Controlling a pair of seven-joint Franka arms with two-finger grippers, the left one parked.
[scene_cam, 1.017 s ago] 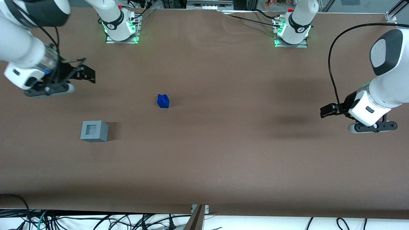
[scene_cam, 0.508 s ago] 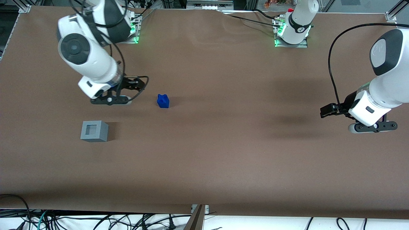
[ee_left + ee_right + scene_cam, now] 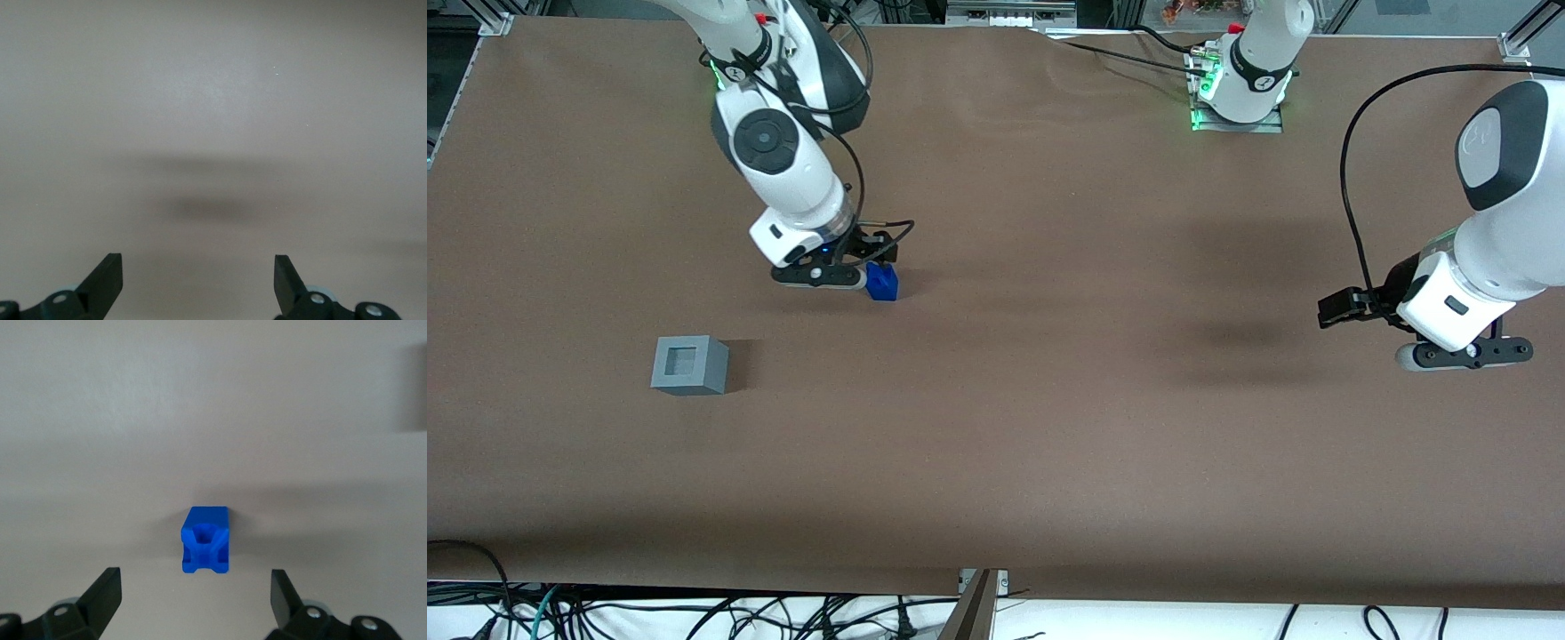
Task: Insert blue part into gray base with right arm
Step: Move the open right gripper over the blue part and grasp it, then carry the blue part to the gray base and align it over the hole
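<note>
1. The gray base (image 3: 689, 364) sits on the brown table (image 3: 1049, 427), nearer the front camera than the gripper.
2. The gripper (image 3: 869, 260) hangs over the blue part (image 3: 882, 283), fingers (image 3: 103, 593) spread wide, holding nothing.

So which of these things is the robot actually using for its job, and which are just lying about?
Part of the job:
- blue part, on the table
- gray base, nearer the front camera
- gripper, open, well above the blue part

Just lying about:
- cables below the table's front edge
</note>
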